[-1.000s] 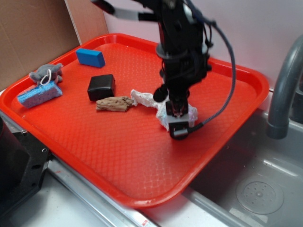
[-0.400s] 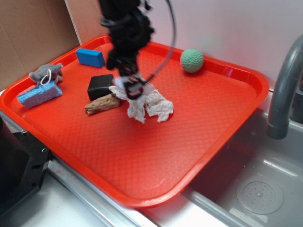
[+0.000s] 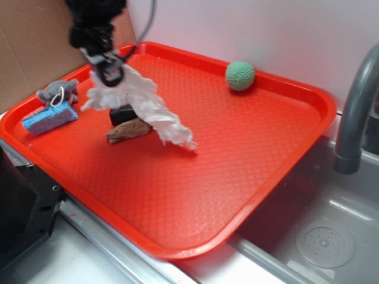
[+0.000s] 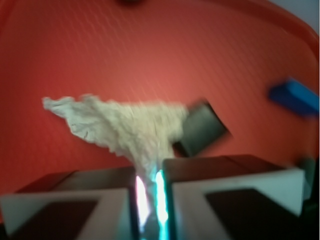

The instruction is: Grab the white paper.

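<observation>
- I see my tool (image 3: 110, 72) at the back-left of the red plastic tray (image 3: 249, 195), raised above its floor, the jaws pinched nearly together on the top of the crumpled white paper (image 3: 145, 106).
- On the wrist camera the tool (image 4: 149, 192) shows both pale fingers (image 4: 215, 195) almost meeting, with a thin twist of the paper (image 4: 125, 130) caught in the narrow slit between them.
- The paper hangs from the tool in a long ragged drape slanting down toward the middle of the tray; I cannot tell whether its lowest tip touches the floor.
- Behind the drape sits a black rectangular block (image 3: 122, 112), mostly hidden, and just in front of it lies a brown rough piece like bark (image 3: 126, 130).
- A round green knitted ball (image 3: 240, 76) rests near the tray's far rim, well apart from the paper.
- At the left edge a pale blue sponge (image 3: 48, 120) lies beside a small grey plush toy (image 3: 57, 92).
- A blue block (image 4: 292, 97) appears only on the wrist camera, blurred.
- A grey faucet (image 3: 355, 112) rises over the metal sink (image 3: 320, 236) to the right of the tray.
</observation>
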Available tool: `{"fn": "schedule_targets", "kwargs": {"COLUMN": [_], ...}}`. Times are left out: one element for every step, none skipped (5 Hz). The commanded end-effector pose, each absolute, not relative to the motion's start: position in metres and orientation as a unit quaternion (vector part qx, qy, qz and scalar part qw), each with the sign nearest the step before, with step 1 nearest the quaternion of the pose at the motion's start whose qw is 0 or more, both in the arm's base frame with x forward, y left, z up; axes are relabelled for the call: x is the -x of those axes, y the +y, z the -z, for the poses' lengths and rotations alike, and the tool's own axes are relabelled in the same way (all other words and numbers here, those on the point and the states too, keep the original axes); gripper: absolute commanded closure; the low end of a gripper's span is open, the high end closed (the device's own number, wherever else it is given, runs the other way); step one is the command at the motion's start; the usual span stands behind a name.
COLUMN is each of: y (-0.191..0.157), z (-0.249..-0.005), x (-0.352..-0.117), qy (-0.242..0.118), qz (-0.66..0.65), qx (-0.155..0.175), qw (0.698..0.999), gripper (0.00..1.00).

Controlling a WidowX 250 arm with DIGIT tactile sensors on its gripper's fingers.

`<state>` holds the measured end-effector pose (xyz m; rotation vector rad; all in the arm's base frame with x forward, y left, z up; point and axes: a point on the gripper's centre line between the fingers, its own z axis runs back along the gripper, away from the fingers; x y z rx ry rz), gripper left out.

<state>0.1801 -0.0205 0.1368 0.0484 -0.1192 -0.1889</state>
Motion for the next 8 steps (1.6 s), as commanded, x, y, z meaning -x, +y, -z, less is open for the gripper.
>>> {"fn": "schedule_targets", "kwargs": {"y": [-0.078, -0.087, -0.088, -0.081, -0.076, -0.08, -0.093, -0.106], "z": [-0.199, -0.173, -0.137, -0.109, -0.082, -0.059, -0.049, -0.046], "x": [-0.17, -0.18, -0.187, -0.188, -0.19, -0.191, -0.182, -0.176], "qy": [-0.113, -0.08, -0.046, -0.042, -0.045, -0.036, -0.011, -0.01], "qz": [0.117, 0.147, 0.169, 0.182, 0.191, 0.227, 0.282, 0.309], "qx": [-0.012, -0.029, -0.03, -0.028, -0.007, 0.051, 0.105, 0.096], "qw": [0.987, 0.986, 0.984, 0.982, 0.98, 0.972, 0.954, 0.946], "gripper": [1.0, 0.14, 0.0, 0.0, 0.0, 0.0, 0.0, 0.0]}}
